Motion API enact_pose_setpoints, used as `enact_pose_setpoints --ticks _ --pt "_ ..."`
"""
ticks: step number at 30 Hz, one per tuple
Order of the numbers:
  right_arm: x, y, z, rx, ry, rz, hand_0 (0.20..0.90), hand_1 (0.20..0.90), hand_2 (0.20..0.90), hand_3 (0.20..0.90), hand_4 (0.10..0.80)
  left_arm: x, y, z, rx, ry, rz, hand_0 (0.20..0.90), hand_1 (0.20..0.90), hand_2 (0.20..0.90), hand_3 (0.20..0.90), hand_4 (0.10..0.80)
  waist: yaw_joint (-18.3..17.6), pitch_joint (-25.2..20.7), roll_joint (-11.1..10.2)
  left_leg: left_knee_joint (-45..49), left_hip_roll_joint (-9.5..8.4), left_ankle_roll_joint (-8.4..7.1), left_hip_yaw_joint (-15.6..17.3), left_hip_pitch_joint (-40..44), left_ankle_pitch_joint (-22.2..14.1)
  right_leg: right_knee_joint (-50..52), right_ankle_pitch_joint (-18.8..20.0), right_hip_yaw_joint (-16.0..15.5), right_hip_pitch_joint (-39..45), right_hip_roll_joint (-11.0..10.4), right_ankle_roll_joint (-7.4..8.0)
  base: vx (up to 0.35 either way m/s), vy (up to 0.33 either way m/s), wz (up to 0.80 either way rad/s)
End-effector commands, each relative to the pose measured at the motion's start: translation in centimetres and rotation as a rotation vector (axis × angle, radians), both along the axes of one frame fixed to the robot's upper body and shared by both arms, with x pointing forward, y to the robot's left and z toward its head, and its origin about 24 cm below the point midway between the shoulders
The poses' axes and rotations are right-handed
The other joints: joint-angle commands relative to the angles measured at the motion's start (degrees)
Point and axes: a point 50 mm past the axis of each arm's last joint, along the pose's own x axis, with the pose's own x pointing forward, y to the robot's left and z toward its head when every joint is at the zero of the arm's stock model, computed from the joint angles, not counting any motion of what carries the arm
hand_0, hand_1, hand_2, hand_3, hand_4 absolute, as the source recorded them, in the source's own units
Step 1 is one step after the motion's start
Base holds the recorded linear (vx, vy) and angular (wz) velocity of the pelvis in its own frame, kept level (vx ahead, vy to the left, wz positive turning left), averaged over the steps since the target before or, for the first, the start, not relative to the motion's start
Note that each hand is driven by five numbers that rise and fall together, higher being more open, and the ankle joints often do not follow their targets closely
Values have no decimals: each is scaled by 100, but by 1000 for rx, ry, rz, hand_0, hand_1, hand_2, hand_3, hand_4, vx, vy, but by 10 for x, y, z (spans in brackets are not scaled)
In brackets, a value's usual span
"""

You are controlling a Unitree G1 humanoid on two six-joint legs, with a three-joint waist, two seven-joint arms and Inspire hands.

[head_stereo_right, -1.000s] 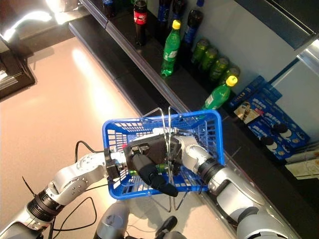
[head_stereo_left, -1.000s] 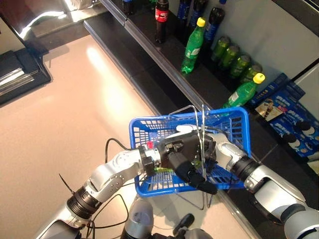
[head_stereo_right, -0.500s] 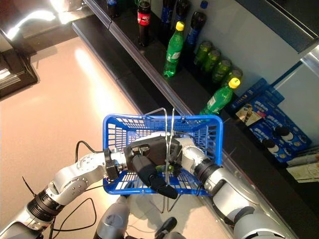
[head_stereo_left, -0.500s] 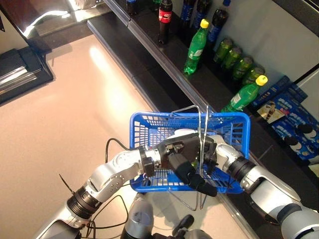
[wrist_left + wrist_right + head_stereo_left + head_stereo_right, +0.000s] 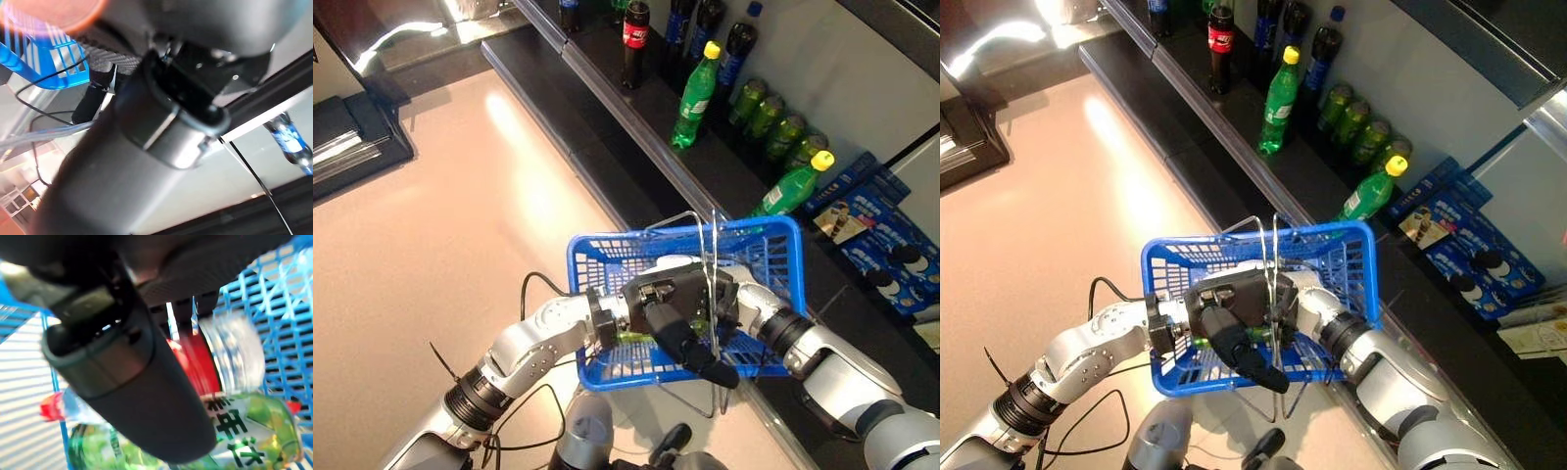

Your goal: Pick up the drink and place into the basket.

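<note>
Basket: the blue basket (image 5: 773,245) is held up over the floor (image 5: 440,215), just beside the dark shelf (image 5: 636,108); its wire handles (image 5: 710,255) stand upright.
Left robot hand: the left robot hand (image 5: 680,313) is at the handles with fingers curled, probably around them; its own wrist view does not show the grasp.
Right robot hand: the right robot hand (image 5: 132,377) is inside the basket; I cannot tell if its fingers grip anything.
Drink: a clear bottle with red label (image 5: 215,362) lies in the basket, touching a green bottle (image 5: 249,435).
Shelf: green bottles with yellow caps (image 5: 695,88) and dark bottles (image 5: 631,44) stand there.
</note>
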Motion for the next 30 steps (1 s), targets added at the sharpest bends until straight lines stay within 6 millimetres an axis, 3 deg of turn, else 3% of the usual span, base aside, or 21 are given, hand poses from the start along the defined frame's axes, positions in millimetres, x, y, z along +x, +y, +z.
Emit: enact_pose_setpoints --ticks 1,7,13,30 --pt "0 19 -4 -13 -18 48 900 900 900 900 800 -47 -55 81 -581 -143 -380 300 300 300 200 100 -51 -2037 -150 -208 -67 13 255 74 -219 107 -370 45 145 144 -188 0 0 0" --pt "0 16 -5 -17 -17 39 900 900 900 900 800 -53 -60 71 -626 76 -454 300 300 300 200 100 -59 -2013 -155 -208 -64 24 280 75 -219 114 -364 34 137 138 -191 0 0 0" --pt "1 13 -4 -3 -16 20 900 900 900 900 800 -54 -63 67 -641 151 -465 300 300 300 200 100 -70 -2002 -151 -208 -57 29 293 71 -222 105 -358 26 137 134 -197 0 0 0" --pt "-5 0 9 62 -89 0 900 900 900 900 800 -38 -44 71 -754 159 -251 300 300 300 200 100 -326 -1957 -136 -208 -46 41 456 24 -205 102 -311 173 42 117 -161 0 0 -3"
